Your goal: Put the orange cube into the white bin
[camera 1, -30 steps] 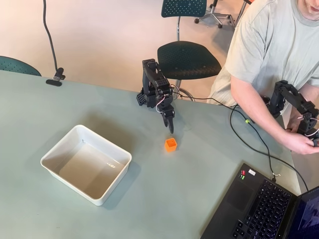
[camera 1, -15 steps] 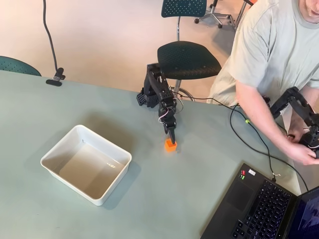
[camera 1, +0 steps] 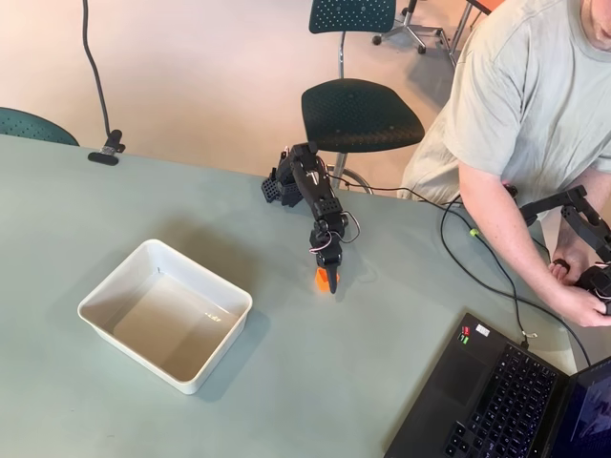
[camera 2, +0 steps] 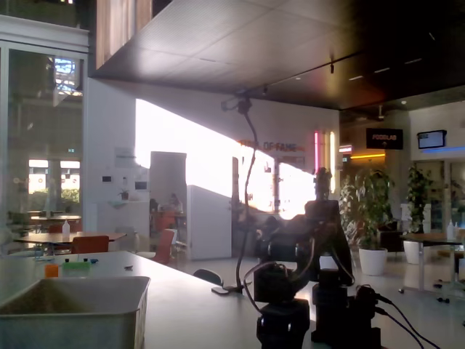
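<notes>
Overhead view: black arm (camera 1: pixel 307 186) reaches out from its base at the far table edge, gripper (camera 1: pixel 329 279) pointing down right at the orange cube (camera 1: pixel 322 278). Fingers sit on or around the cube; only a sliver of orange shows left of the tips. Cannot tell whether the jaws are clamped on it or just straddling it. Cube looks to be on the grey-green table (camera 1: pixel 115 401), not lifted, though the gripper hides most of it.

White bin (camera 1: pixel 164 314) is to the left of the cube and a bit nearer the camera, well apart from it, nothing inside. Laptop (camera 1: pixel 520 396) is right of the cube at the near table corner, with a black cable (camera 1: pixel 477 277) running across the tabletop behind it. Dark chair (camera 1: pixel 361 113) stands behind the arm's base.

Fixed view: low and backlit, arm (camera 2: pixel 305 283) is a dark silhouette, bin rim (camera 2: pixel 73 294) at lower left. Gripper state not readable here.
</notes>
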{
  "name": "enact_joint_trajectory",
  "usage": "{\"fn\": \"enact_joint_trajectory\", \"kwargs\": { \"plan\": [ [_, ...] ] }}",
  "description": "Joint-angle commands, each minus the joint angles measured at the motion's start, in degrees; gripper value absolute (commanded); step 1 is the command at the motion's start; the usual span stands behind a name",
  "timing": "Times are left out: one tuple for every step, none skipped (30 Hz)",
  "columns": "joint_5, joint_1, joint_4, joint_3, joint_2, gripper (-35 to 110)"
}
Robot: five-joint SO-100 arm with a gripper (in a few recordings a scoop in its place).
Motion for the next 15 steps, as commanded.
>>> {"fn": "enact_joint_trajectory", "kwargs": {
  "plan": [
    [-0.26, -0.7, 1.85, -2.64, -1.05, 63],
    [-0.26, -0.88, 1.85, -2.64, -1.58, 63],
    [-0.26, -0.97, 1.85, -2.64, -2.2, 63],
    [-0.26, -0.97, 1.85, -2.64, -2.72, 63],
    [-0.26, -0.97, 1.85, -2.64, -3.08, 63],
    [-0.26, -0.79, 1.67, -2.64, -3.25, 63],
    [-0.26, -0.53, 1.32, -2.64, -3.43, 63],
    [-0.26, -0.35, 1.23, -2.64, -3.43, 63],
    [-0.26, -0.26, 1.23, -2.72, -3.43, 62],
    [-0.26, -0.09, 1.14, -2.72, -3.43, 62],
    [-0.26, 0.0, 1.14, -2.72, -3.34, 62],
    [-0.26, 0.0, 1.14, -2.72, -3.25, 62],
    [-0.26, 0.0, 1.14, -2.72, -3.25, 62],
    [-0.26, 0.09, 1.14, -2.72, -3.16, 62],
    [-0.26, 0.09, 1.14, -2.72, -3.16, 62]
  ]
}}
